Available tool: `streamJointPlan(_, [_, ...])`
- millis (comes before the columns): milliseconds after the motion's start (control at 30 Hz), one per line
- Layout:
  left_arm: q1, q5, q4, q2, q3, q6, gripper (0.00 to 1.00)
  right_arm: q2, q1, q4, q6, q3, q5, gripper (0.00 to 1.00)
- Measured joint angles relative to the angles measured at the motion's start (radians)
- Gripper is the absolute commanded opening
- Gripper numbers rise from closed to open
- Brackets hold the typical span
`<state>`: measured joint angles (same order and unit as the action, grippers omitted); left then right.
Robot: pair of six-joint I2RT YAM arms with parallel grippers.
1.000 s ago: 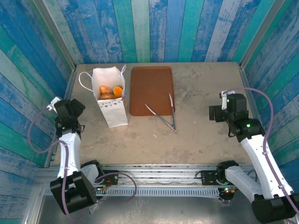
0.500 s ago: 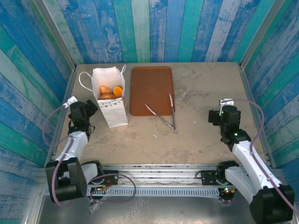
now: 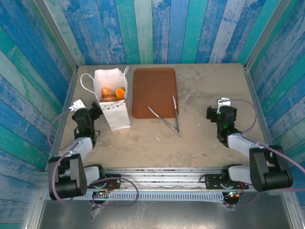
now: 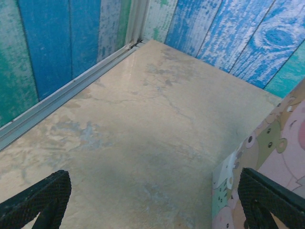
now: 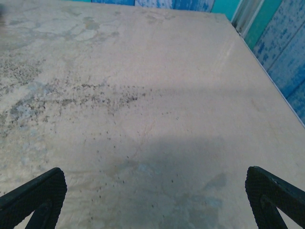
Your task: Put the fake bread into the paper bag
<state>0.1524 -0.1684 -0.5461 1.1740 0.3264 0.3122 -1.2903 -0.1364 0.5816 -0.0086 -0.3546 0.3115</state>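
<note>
Bread [image 3: 113,93] sits inside the paper bag [image 3: 115,118], back left on the table [image 3: 209,86]. I see the left claw [image 3: 96,109] spread wide and empty, just beside the bag's left side. Right claw [image 3: 211,113] likewise released, well apart. Mottled stone-look surface; blue plank walls [image 3: 157,28].

Left arm [image 3: 85,140] and right arm [image 3: 238,141] crouch low, jaws wide.

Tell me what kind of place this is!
Probably a robot practice booth, not a real kitchen. Painted plank walls box in a table, a left arm and a right arm are bolted at its edge, and toy bread sits in a paper bag.
</note>
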Motion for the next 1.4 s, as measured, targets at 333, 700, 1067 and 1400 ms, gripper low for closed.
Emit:
streamJointPlan(333, [-0.024, 0.036, -0.237, 0.119, -0.054, -0.072, 0.94, -0.241, 0.023, 0.235, -0.038, -0.016, -0.093, 1.00])
streamJointPlan(700, [-0.026, 0.093, -0.422, 0.192, -0.081, -0.109, 0.94, -0.240, 0.034, 0.246, -0.038, -0.040, -0.128, 1.00])
streamJointPlan(1067, [-0.089, 0.083, -0.698, 0.310, -0.212, -0.170, 0.94, -0.240, 0.034, 0.247, -0.038, -0.040, -0.130, 1.00])
streamJointPlan(1400, [-0.111, 0.080, -0.624, 0.314, -0.101, -0.209, 0.94, -0.240, 0.034, 0.249, -0.038, -0.040, -0.133, 1.00])
